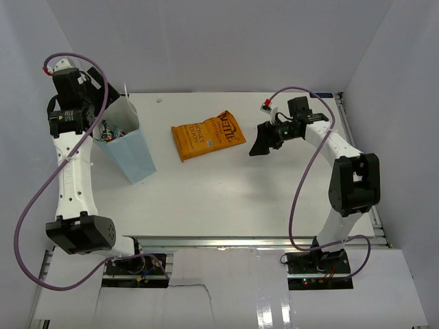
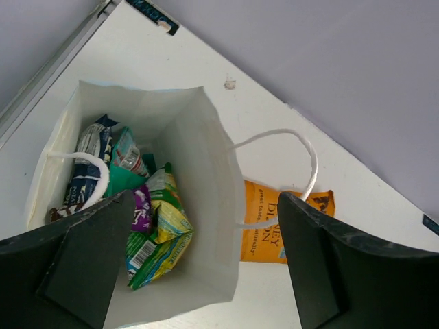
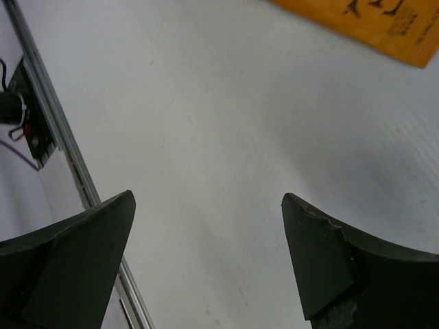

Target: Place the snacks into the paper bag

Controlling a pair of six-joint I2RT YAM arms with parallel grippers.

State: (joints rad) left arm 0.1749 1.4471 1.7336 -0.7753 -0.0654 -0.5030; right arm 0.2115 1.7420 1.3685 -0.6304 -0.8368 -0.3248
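Observation:
The light-blue paper bag (image 1: 130, 147) stands at the left, tilted, its white inside (image 2: 195, 157) open to the left wrist view. Inside lie the dark blue chip bag (image 2: 89, 164), the teal bag (image 2: 127, 168), the dark purple packet (image 2: 142, 209) and the yellow-green packet (image 2: 161, 236). No pink packet shows. The large orange bag (image 1: 207, 134) lies flat on the table beside it, also in the left wrist view (image 2: 264, 229) and the right wrist view (image 3: 370, 20). My left gripper (image 2: 206, 205) is open and empty above the bag's mouth. My right gripper (image 1: 263, 142) is open and empty right of the orange bag.
The white table (image 1: 226, 199) has a metal rail along its right edge (image 3: 68, 157). White walls close in the back and both sides. The bag's string handles (image 2: 302, 147) hang loose over its rim.

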